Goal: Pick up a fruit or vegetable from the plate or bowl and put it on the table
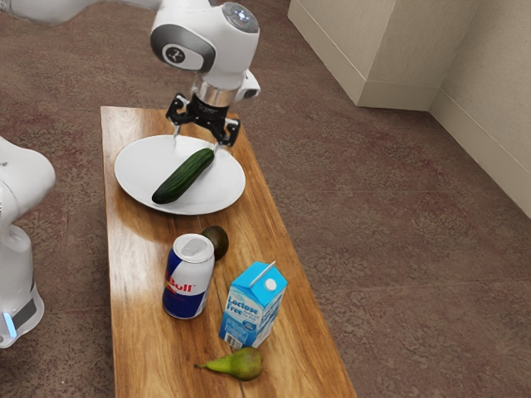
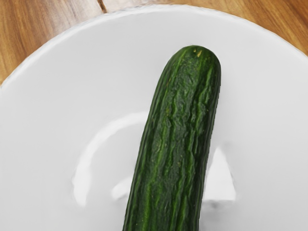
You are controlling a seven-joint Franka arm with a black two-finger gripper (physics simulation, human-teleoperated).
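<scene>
The black gripper [image 1: 197,140] is over the far part of the white plate [image 1: 135,178] in the exterior view, its two fingers spread wide. A dark green cucumber [image 1: 182,177] lies on the plate, its upper end close to the finger on the exterior view's right; whether they touch I cannot tell. In the wrist view the cucumber [image 2: 173,139] runs up from the lower edge, with its rounded end on the plate [image 2: 96,86].
On the wooden table [image 1: 141,323] stand a Red Bull can [image 1: 187,278] and a blue-and-white milk carton [image 1: 253,307]. A dark round fruit [image 1: 216,241] sits behind the can, and a green pear [image 1: 241,364] lies beside the carton.
</scene>
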